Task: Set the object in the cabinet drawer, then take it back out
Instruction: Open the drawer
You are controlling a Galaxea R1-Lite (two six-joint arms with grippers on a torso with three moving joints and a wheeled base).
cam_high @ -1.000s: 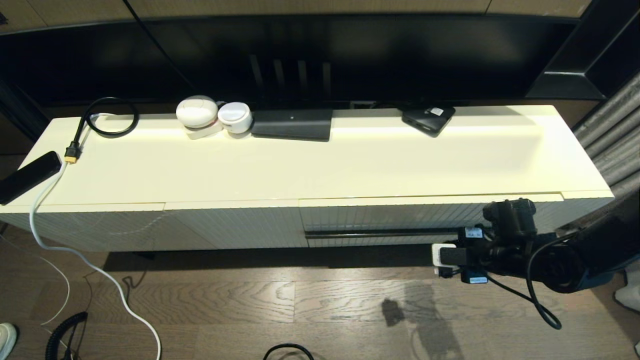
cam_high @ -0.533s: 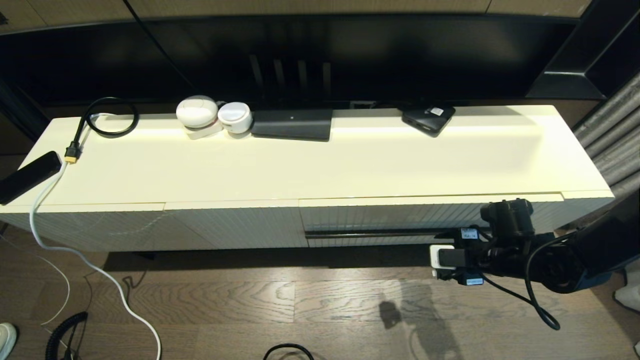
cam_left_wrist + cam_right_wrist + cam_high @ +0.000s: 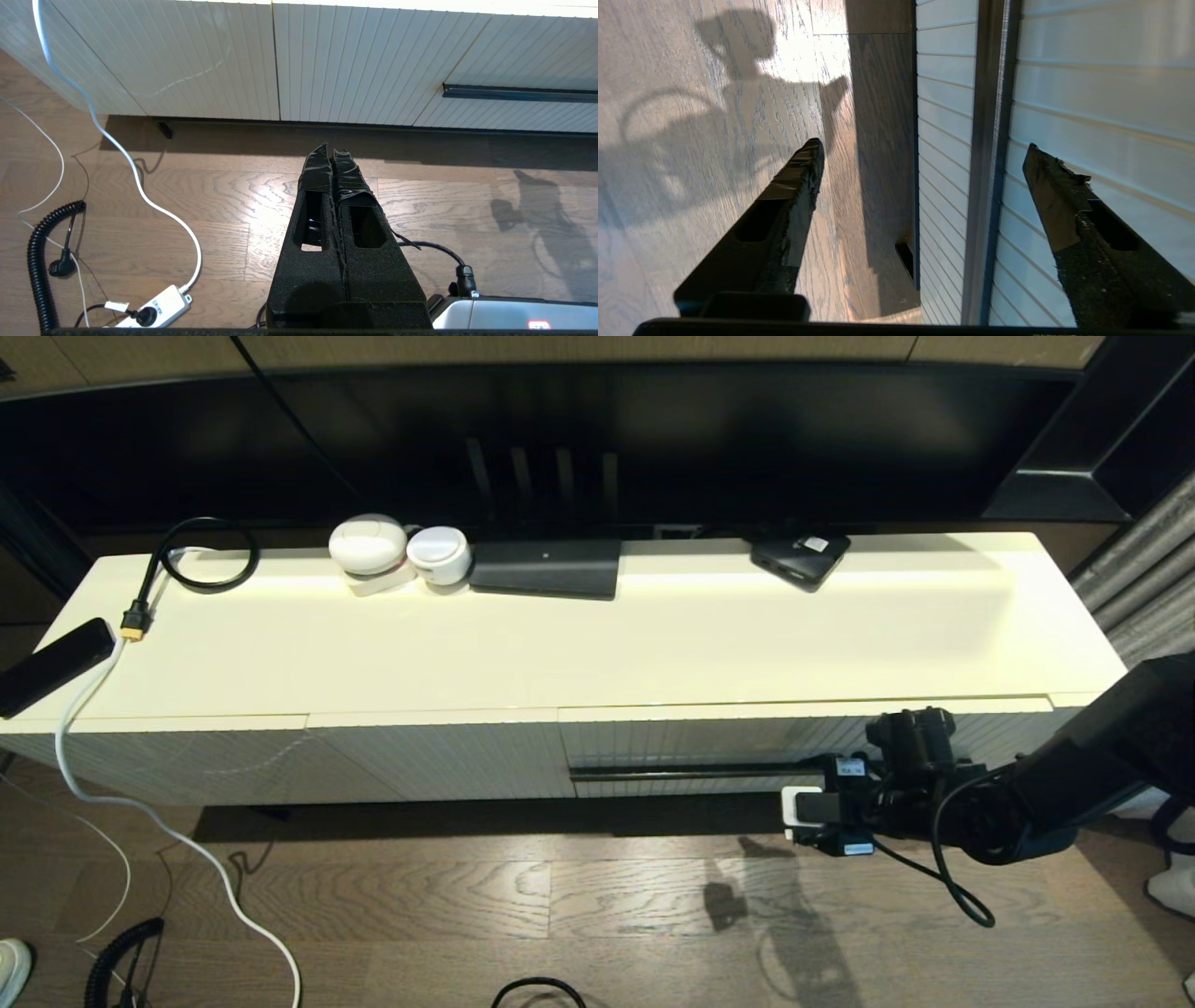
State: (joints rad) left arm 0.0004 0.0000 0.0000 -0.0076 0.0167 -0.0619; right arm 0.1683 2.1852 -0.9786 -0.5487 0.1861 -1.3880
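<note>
The cabinet drawer (image 3: 747,742) is closed, its ribbed cream front carrying a long black handle bar (image 3: 691,772). My right arm (image 3: 980,812) reaches in from the right, low in front of the drawer near the bar's right end. In the right wrist view my right gripper (image 3: 922,147) is open and holds nothing. The handle bar (image 3: 990,140) runs through the gap between its fingers, one finger over the floor and the other before the ribbed front. My left gripper (image 3: 331,149) is shut and empty, hanging low over the floor, out of the head view.
On the cabinet top (image 3: 653,635) stand two white round devices (image 3: 369,546), a flat black box (image 3: 546,567) and a small black device (image 3: 800,558). A black remote (image 3: 51,663) and cables lie at the left end. A power strip (image 3: 154,305) lies on the wooden floor.
My right arm has moved left along the drawer front and slightly nearer the cabinet. The drawer stays closed.
</note>
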